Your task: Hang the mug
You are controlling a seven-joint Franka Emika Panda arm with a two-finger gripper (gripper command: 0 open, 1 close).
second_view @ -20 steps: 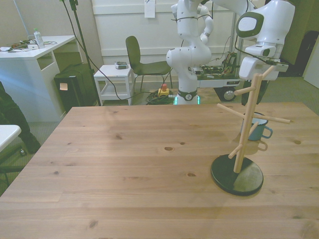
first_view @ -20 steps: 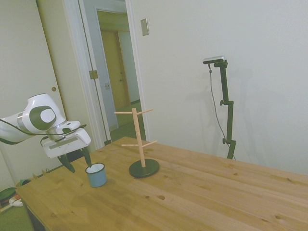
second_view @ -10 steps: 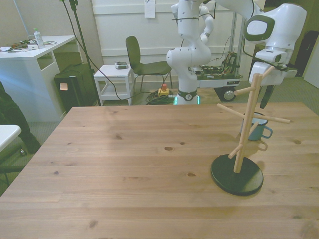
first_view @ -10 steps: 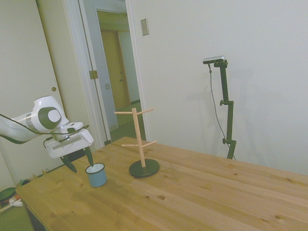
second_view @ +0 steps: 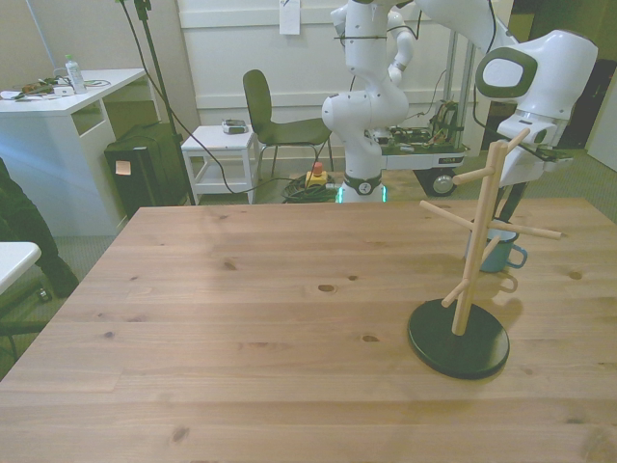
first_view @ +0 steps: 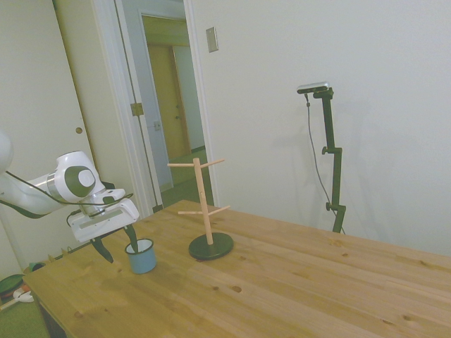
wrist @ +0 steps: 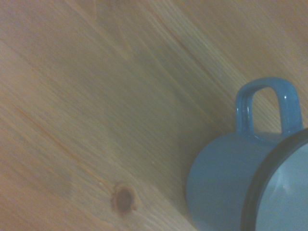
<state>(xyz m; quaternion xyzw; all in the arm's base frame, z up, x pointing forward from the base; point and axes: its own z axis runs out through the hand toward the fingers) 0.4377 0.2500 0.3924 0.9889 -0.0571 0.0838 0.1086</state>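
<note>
My hand is down at the mug, near the bench corner by the doorway. In the side view my two dark fingers are spread apart: one reaches down at the mug's rim, seemingly into its mouth, and the other hangs outside the mug on the side away from the stand, above the bench. Whether either finger touches the mug I cannot tell, and nothing is clamped. The mug stands upright on the bench, light blue with a white inside. In the front view it sits behind the stand, partly hidden by the post and pegs, with its handle toward the front view's right, and my hand comes down over it from above. The wrist view shows the mug from close by, its dark rim, pale inside and looped handle against the wood grain, beside a small knot in the bench. The stand is near the mug but apart from it, its dark round base flat on the bench, its pegs bare.
</note>
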